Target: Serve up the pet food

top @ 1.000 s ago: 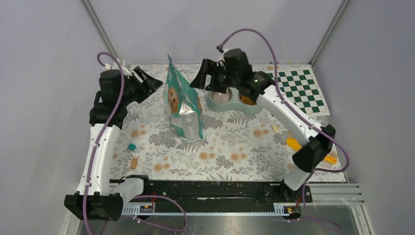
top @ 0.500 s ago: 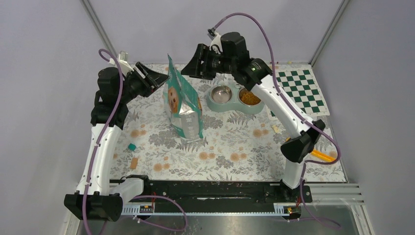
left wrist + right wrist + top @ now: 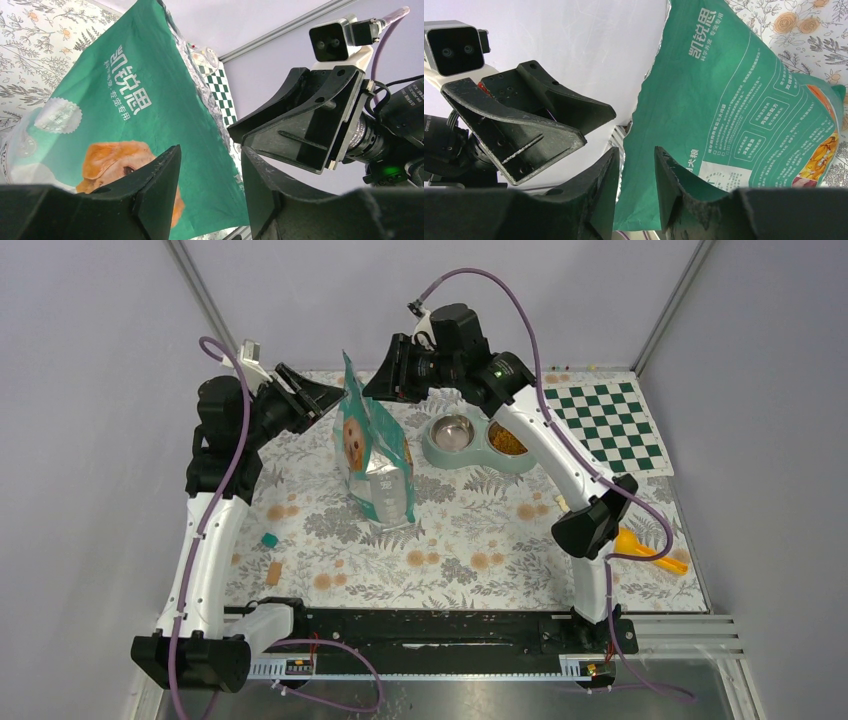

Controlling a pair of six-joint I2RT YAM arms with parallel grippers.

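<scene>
Floral counter (image 3: pixel 470 530), grey walls. Over the last second the left jaws and right jaws swung to the top of the upright teal bag (image 3: pixel 375 455) and narrowed, though still apart, so a grasp looks imminent. Pet food (image 3: pixel 507 441) lies in the twin bowl (image 3: pixel 431 451) near the far edge.

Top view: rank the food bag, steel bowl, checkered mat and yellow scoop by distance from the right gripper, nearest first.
From the right gripper:
1. food bag: right beside it, table centre.
2. steel bowl: back centre.
3. checkered mat: back right.
4. yellow scoop: near right edge.
</scene>
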